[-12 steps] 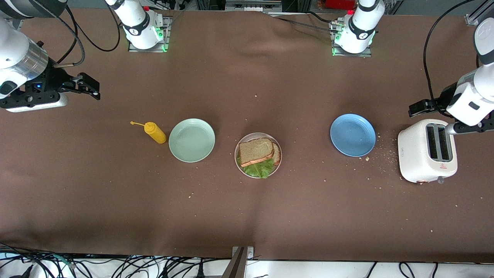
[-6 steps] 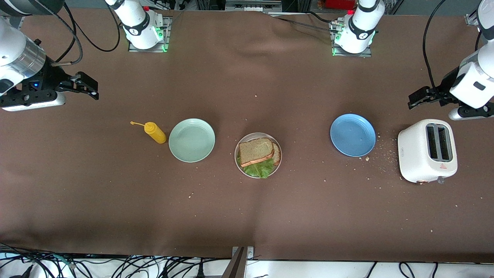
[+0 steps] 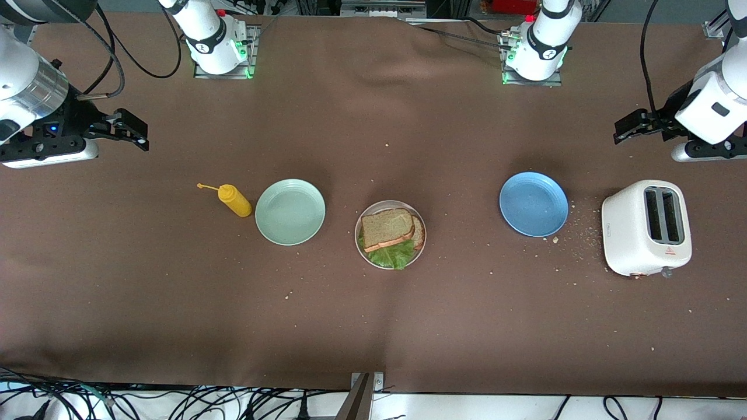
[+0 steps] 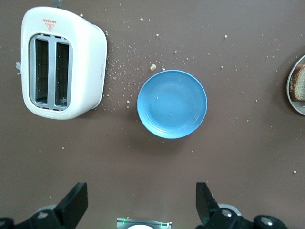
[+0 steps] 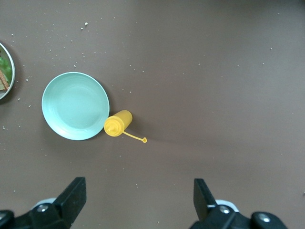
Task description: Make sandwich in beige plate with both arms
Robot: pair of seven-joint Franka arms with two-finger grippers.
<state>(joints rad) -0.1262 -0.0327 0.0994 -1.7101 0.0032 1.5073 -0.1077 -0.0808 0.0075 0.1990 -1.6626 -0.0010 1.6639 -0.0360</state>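
Brown wholegrain bread slices with a ruffled green lettuce leaf form the sandwich [image 3: 391, 234] lying on the round pale beige plate [image 3: 365, 211] at mid-table. Beside it toward the right arm's end sit the empty mint green plate [image 3: 290, 211] and a yellow squeeze bottle [image 3: 234, 200]; toward the left arm's end, the blue plate [image 3: 533, 203] and white two-slot toaster [image 3: 646, 227] among crumbs. Farther back, the right gripper [image 3: 135, 132] hangs over bare cloth, fingers spread wide, empty. The left gripper [image 3: 629, 128], equally wide and empty, hangs above the cloth just past the toaster.

White toaster [image 3: 646, 227], blue plate [image 3: 533, 203], green plate [image 3: 290, 211], mustard bottle [image 3: 234, 200]
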